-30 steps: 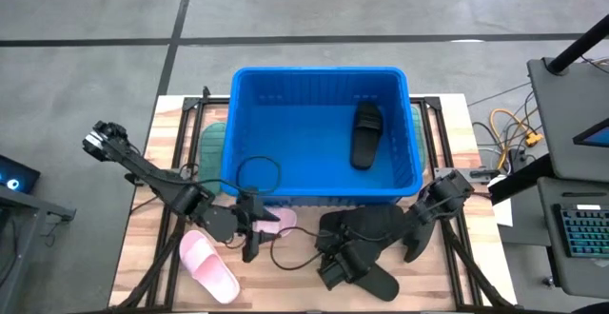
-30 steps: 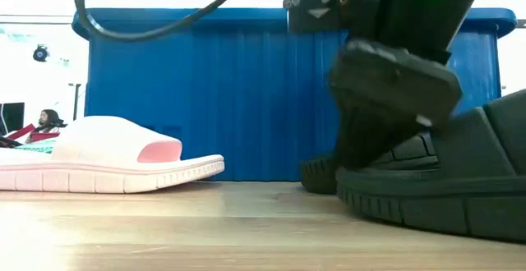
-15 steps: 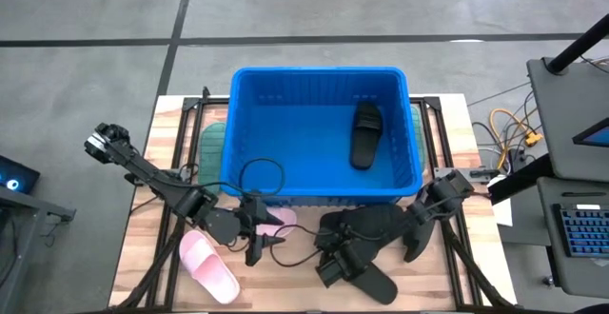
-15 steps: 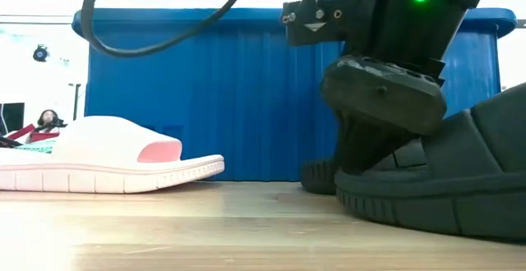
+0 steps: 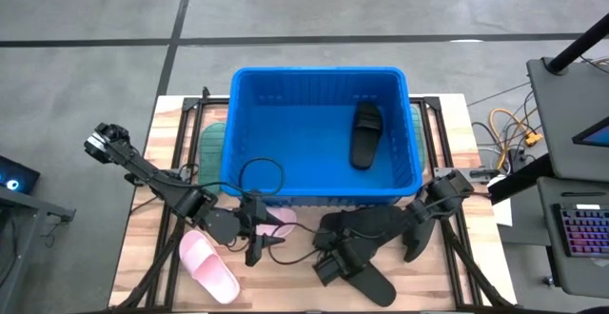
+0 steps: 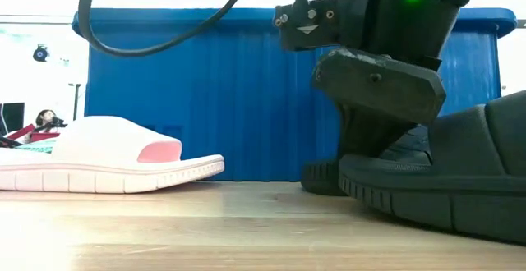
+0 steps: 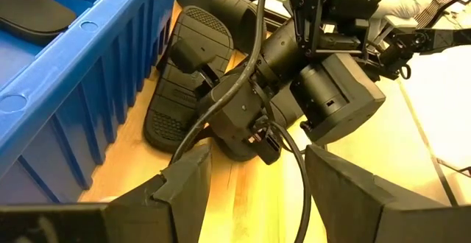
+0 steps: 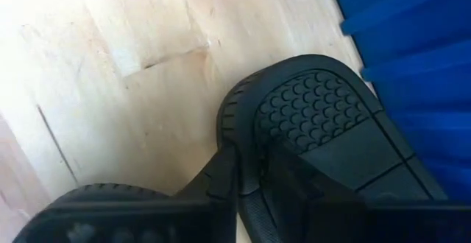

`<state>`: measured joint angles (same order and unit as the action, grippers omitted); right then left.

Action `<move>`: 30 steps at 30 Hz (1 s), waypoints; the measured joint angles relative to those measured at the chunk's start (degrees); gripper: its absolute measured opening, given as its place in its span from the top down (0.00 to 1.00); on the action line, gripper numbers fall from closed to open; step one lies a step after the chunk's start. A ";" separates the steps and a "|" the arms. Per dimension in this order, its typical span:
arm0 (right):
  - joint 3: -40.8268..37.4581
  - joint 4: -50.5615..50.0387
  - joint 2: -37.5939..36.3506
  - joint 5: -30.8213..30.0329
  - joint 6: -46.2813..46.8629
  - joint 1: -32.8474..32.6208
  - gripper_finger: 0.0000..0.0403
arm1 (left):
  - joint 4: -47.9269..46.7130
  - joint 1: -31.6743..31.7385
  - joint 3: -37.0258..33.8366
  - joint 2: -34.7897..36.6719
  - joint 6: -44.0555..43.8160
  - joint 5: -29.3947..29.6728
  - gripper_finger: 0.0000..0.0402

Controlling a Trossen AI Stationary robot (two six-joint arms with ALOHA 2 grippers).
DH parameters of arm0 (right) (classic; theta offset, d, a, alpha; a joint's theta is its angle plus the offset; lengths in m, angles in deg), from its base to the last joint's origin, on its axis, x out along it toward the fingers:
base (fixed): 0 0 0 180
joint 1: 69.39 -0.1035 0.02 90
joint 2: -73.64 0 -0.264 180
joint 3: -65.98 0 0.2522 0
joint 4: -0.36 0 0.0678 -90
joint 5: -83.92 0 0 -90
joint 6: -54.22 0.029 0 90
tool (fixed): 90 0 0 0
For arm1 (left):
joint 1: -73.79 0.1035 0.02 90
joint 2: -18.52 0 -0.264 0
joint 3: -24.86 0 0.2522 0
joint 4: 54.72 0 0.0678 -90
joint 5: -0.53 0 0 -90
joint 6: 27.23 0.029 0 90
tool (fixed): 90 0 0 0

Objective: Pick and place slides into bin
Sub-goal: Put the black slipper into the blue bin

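Right claw (image 8: 246, 171) pinches black slide's (image 8: 324, 136) treaded edge; left claw (image 7: 254, 177) gapes empty.

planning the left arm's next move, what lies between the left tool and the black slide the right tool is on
In the high view a black cable lies between the left tool and the black slide under the right tool.
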<state>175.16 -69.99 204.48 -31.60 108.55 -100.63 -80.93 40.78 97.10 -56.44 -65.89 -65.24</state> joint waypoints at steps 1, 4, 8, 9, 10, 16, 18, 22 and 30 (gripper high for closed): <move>0.43 -0.35 -0.14 0.36 -0.38 -0.02 0.90 | 0.01 0.00 0.00 0.00 0.00 0.01 0.49; 2.23 -1.60 -0.99 1.31 -0.57 0.08 0.91 | 0.01 0.00 0.00 0.00 0.00 0.00 0.49; 6.03 -5.21 -1.08 2.25 -0.38 0.15 0.93 | -0.01 0.00 0.00 0.00 0.02 0.02 0.49; 7.16 -5.71 -1.02 2.59 -0.36 0.15 0.95 | 0.01 0.00 0.00 0.00 0.02 0.02 0.49; 8.31 -5.95 -1.00 2.94 -0.34 0.06 0.97 | 0.00 0.00 0.00 0.00 0.02 0.02 0.49; 16.61 -11.08 -1.00 2.07 -0.61 -0.50 0.99 | 0.01 0.00 0.00 0.01 0.11 0.17 0.49; 19.35 -14.21 -1.00 -0.02 -0.73 -0.50 0.99 | 0.01 0.00 0.00 0.02 0.25 0.24 0.49; 24.85 -20.14 -1.00 -2.22 -2.58 -0.40 0.99 | -0.01 0.00 0.00 0.02 0.59 0.35 0.49; 37.92 -30.87 -1.13 -3.66 -3.86 -0.75 0.99 | 0.01 -0.02 0.00 0.08 1.99 0.94 0.49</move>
<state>213.08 -100.86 203.35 -35.26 104.69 -101.38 -80.92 40.76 97.10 -56.36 -63.90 -64.30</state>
